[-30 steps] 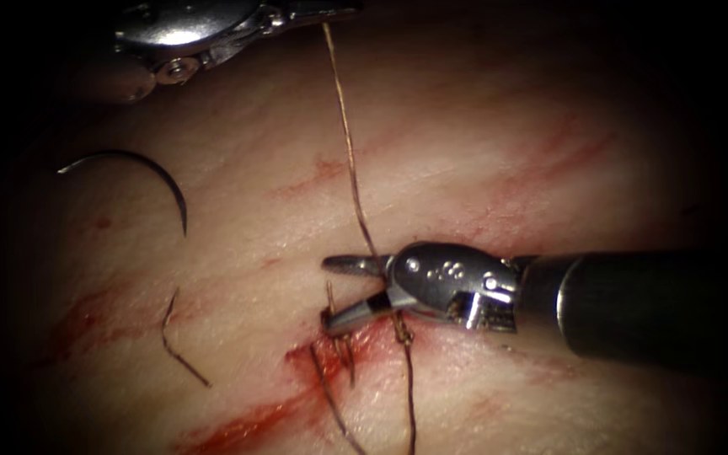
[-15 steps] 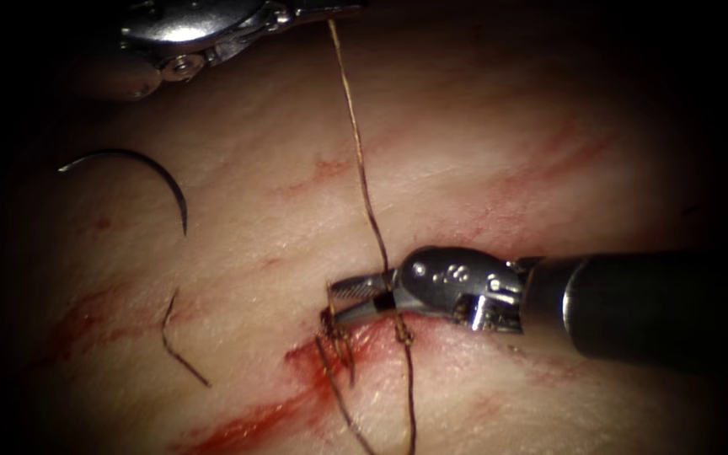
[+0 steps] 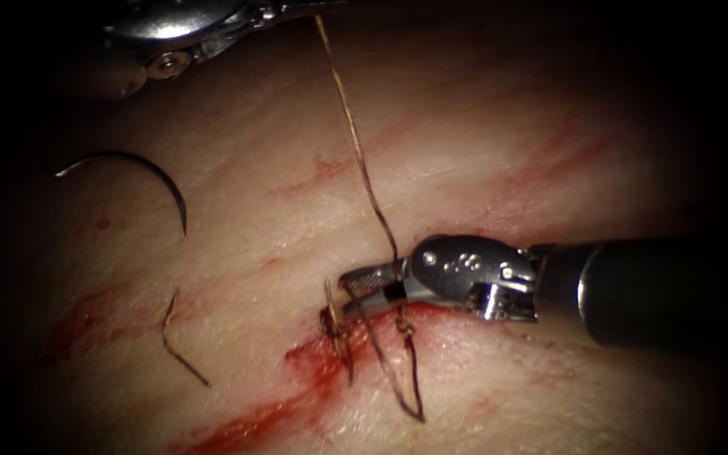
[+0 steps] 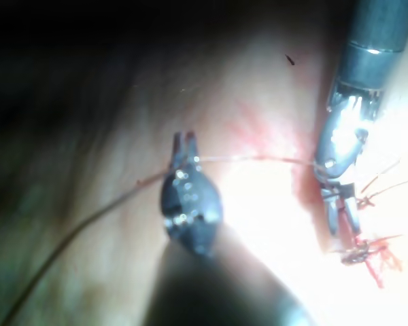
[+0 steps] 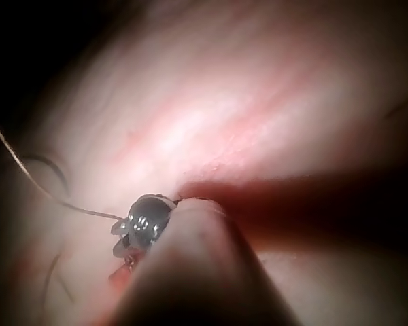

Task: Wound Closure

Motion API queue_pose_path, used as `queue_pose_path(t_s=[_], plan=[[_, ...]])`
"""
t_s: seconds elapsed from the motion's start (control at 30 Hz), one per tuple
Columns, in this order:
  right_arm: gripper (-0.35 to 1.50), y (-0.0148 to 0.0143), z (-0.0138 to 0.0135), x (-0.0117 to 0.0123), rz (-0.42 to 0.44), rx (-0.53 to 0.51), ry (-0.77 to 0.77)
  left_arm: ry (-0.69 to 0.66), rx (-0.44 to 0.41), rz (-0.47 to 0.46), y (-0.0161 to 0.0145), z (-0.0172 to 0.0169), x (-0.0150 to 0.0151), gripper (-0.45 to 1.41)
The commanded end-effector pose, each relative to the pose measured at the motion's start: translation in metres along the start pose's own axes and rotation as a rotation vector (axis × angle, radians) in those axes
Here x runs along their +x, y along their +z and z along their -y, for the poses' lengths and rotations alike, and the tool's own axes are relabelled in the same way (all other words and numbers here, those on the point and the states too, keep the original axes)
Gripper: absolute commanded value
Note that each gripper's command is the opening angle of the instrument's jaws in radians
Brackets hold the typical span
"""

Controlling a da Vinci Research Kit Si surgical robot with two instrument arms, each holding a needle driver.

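My right tool [image 3: 350, 286] reaches in from the right to the cut [image 3: 297, 371], its jaws still parted, the thread [image 3: 364, 177] crossing them just above the knots [image 3: 336, 327]. From there the thread climbs taut to my left tool [image 3: 301, 8] at the upper edge, which is shut on it. In the left wrist view the thread [image 4: 258, 157] spans from my left tool [image 4: 185, 141] to the right tool [image 4: 341, 216]. The curved needle [image 3: 162, 173] lies loose on the tissue [image 3: 507, 126] left of the cut, held by neither tool. A thread loop [image 3: 417, 413] hangs below the jaws.
A short cut end of thread [image 3: 174, 341] lies on the tissue left of the cut. Red fluid [image 3: 246, 425] streaks along the cut towards the lower left. In the right wrist view the thread [image 5: 27, 175] runs away from the right tool [image 5: 143, 227].
The right tool's jaws, wider open a second ago, have partly closed and shifted a little right. The strand that ran off the lower edge is drawn up into a loop.
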State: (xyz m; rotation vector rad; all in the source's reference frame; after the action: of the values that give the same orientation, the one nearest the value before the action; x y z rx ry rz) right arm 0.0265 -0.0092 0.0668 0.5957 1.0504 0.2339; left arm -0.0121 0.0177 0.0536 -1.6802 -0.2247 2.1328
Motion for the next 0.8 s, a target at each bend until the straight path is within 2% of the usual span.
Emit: queue_pose_path(t_s=[0.03, 0.07, 0.1, 0.13, 0.17, 0.43, 0.8], plan=[[-0.11, 0.0011, 0.0001, -0.0004, -0.02, -0.007, -0.012, 0.001, 0.0, 0.001, 0.0006, 0.0002, -0.0004, -0.45], [0.57, 0.0012, 0.0002, -0.0005, -0.018, -0.051, -0.018, 0.001, -0.001, 0.001, 0.0005, 0.0002, -0.0004, -0.45], [1.06, 0.0014, 0.0003, -0.0005, -0.014, -0.075, -0.018, 0.001, 0.001, -0.001, 0.0005, 0.0002, -0.0004, -0.45], [1.41, 0.0015, 0.0002, -0.0006, -0.004, -0.086, -0.016, 0.001, 0.001, -0.001, 0.0005, 0.0002, -0.0004, -0.45], [1.46, 0.0017, 0.0001, -0.0007, 0.012, -0.091, -0.014, 0.001, 0.001, -0.001, 0.0006, 0.0002, -0.0004, -0.45], [1.48, 0.0022, 0.0006, -0.0016, 0.02, -0.07, -0.007, 0.001, 0.001, -0.002, 0.0006, 0.0005, -0.0004, -0.45], [1.48, 0.0024, 0.0005, -0.0004, -0.009, -0.069, 0.03, 0.003, 0.005, -0.001, 0.0009, 0.0002, -0.0006, -0.45]])
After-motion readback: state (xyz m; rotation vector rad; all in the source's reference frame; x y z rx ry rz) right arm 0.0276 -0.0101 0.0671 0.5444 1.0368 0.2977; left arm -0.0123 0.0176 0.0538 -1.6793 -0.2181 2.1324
